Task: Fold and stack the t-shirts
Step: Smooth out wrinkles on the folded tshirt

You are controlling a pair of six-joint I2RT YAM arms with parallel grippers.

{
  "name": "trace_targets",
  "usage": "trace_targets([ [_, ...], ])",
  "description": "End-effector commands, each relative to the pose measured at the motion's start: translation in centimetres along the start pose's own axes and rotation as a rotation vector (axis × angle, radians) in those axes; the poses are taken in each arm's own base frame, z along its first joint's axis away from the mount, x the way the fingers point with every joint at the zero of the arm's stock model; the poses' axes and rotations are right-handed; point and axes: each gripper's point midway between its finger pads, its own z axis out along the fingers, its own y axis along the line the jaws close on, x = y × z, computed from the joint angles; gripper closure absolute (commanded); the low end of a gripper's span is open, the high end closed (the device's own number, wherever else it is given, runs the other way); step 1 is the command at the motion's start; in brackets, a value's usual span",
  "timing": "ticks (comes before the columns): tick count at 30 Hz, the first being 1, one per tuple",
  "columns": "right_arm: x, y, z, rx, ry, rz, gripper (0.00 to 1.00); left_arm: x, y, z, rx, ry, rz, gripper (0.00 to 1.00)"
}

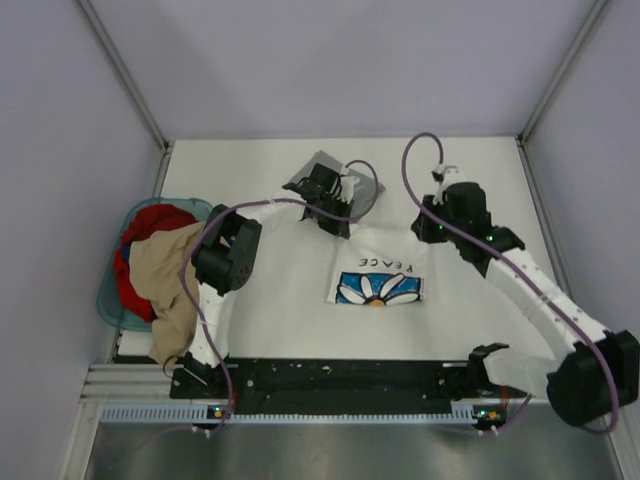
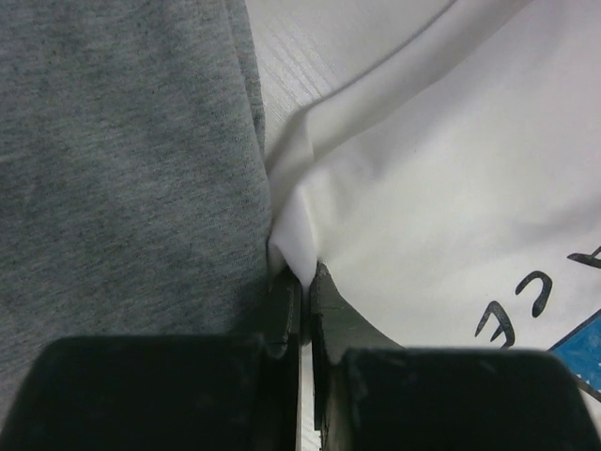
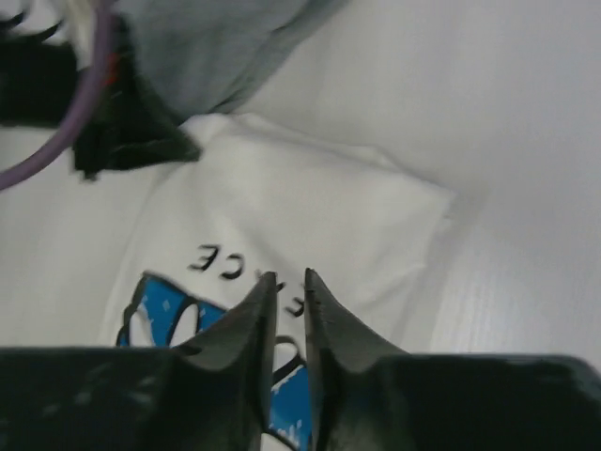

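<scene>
Pinch of cloth in the left gripper [image 2: 299, 282]: jaws clamped on a raised fold at the edge of the white t-shirt [image 2: 451, 178], peaked right at the tips. Touching that fold along its left side, the grey t-shirt [image 2: 122, 169], filling the left of the wrist view. From above, grey cloth poking out behind the left wrist, toward the far side of the table [image 1: 240, 165].

On the other side, the right gripper [image 3: 288, 277], nearly closed, a thin slit between the tips and nothing seen in it. Poised over the dark lettering and blue daisy print [image 3: 164, 305]; no contact with the cloth.

White t-shirt lying flat mid-table, print toward the arm bases. Well off to the left, a teal basket [image 1: 105, 300] holding red cloth [image 1: 155, 222], with tan cloth [image 1: 170, 270] draped over its near rim.
</scene>
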Motion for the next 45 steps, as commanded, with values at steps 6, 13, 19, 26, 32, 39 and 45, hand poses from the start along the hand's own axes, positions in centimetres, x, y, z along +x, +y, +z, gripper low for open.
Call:
trace_targets([
  [6, 16.5, 5.8, 0.1, -0.269, 0.284, 0.271, 1.00, -0.5, 1.9, 0.7, -0.073, -0.003, 0.004, 1.00],
  [13, 23.5, -0.2, -1.9, 0.020, 0.456, 0.508, 1.00, -1.1, 2.6, 0.5, -0.108, -0.016, 0.024, 1.00],
  [19, 17.9, 0.4, -4.6, -0.009, 0.272, 0.536, 1.00, -2.0, 2.4, 0.2, -0.101, -0.033, 0.065, 1.00],
  [26, 10.0, 1.9, -4.0, -0.044, 0.138, 0.339, 1.00, -2.8, 0.8, -0.6, -0.046, -0.035, 0.068, 0.72],
  [32, 3.7, 2.4, 0.8, -0.182, 0.080, 0.370, 1.00, -4.9, -1.3, -3.8, -0.032, -0.096, 0.122, 0.58],
  [39, 4.9, -0.6, 9.6, -0.133, 0.180, 0.484, 1.00, -5.1, -1.5, -5.8, -0.093, -0.123, 0.168, 0.51],
  [45, 4.0, 0.4, 11.1, -0.177, 0.235, 0.458, 1.00, -4.8, -1.6, -7.0, -0.112, -0.114, 0.176, 0.49],
])
